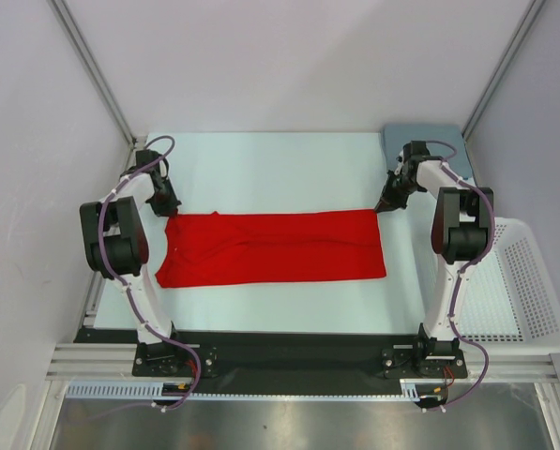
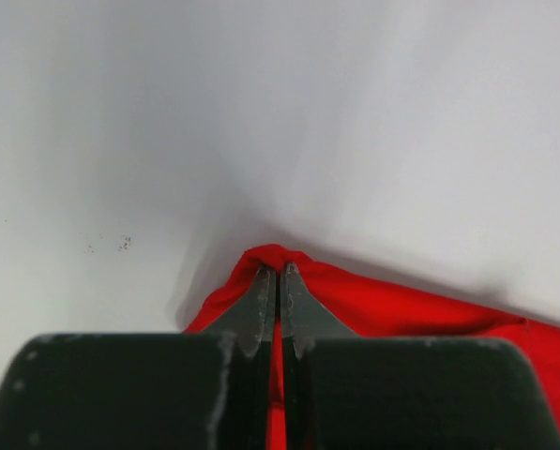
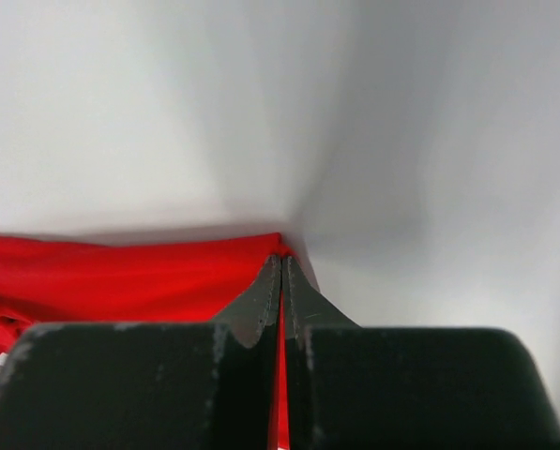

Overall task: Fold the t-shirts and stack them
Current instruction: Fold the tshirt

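The jaws of my left gripper (image 2: 278, 272) are pressed together. They pinch a little peak of the red t-shirt (image 1: 275, 247). In the left wrist view the red cloth pokes up between the two tips, low in the middle of the frame. More of it runs off to the lower right.

The jaws of my right gripper (image 3: 281, 262) are pressed together too. They pinch a corner of the same shirt. In the right wrist view the cloth runs from the tips out to the left edge of the frame.

From the top view I see both grippers at the upper edge of the red shirt. One is on its upper left corner and one on its upper right corner. The shirt lies flat in a long shape across the middle of the frame, on the pale table (image 1: 280, 169). A soft fold line runs along it from left to right.

The blue t-shirt (image 1: 420, 139) sits folded in the upper right of the frame, at the far corner of the table. My right arm hides part of it. A white basket (image 1: 523, 281) sits at the right edge of the frame, beside the table.
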You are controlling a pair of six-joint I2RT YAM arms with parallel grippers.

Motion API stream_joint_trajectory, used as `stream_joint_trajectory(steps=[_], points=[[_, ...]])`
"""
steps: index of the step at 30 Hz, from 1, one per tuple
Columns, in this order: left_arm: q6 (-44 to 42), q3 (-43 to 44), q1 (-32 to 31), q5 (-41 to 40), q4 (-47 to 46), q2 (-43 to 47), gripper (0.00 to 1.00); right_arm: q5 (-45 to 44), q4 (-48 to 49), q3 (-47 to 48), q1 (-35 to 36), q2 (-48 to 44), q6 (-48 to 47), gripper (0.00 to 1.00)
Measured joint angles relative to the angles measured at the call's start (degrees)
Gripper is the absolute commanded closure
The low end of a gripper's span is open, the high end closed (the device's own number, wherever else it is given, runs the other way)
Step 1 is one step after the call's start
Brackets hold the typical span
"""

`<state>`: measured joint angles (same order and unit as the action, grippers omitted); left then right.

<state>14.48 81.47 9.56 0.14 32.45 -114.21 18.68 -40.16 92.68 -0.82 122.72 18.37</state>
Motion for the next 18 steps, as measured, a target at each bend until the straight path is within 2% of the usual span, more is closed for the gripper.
stream_joint_trajectory(steps=[7, 8, 9, 10, 12, 13, 14, 18], points=[[0.55, -0.44, 0.02, -0.02, -0.66, 0.00, 0.99, -0.59, 0.02, -0.04, 0.00, 0.52, -0.09, 1.00], [0.55, -0.44, 0.04, 0.04, -0.63, 0.00, 0.93, -0.57, 0.02, -0.04, 0.00, 0.52, -0.20, 0.90], [0.48, -0.44, 0.04, 0.07, -0.61, 0.00, 0.71, -0.57, -0.04, -0.04, 0.00, 0.52, -0.22, 0.87], [0.11, -0.44, 0.07, 0.07, -0.55, 0.00, 0.64, -0.57, -0.15, -0.02, 0.02, 0.55, -0.46, 0.82], [0.39, -0.44, 0.07, 0.00, -0.63, 0.04, 0.58, -1.25, -0.70, 0.09, 0.07, 0.55, -0.98, 0.72], [0.39, -0.46, 0.04, 0.00, -0.63, 0.17, 0.51, -1.77, -1.29, 0.22, 0.07, 0.55, -1.22, 0.68], [0.20, -0.59, -0.02, 0.00, -0.61, 0.57, 0.49, -2.27, -2.12, 0.48, 0.09, 0.55, -1.49, 0.63], [0.07, -2.49, -0.66, -0.15, -0.02, 4.81, 0.43, -5.49, -5.51, 1.31, 0.76, -0.59, -2.58, 0.58]])
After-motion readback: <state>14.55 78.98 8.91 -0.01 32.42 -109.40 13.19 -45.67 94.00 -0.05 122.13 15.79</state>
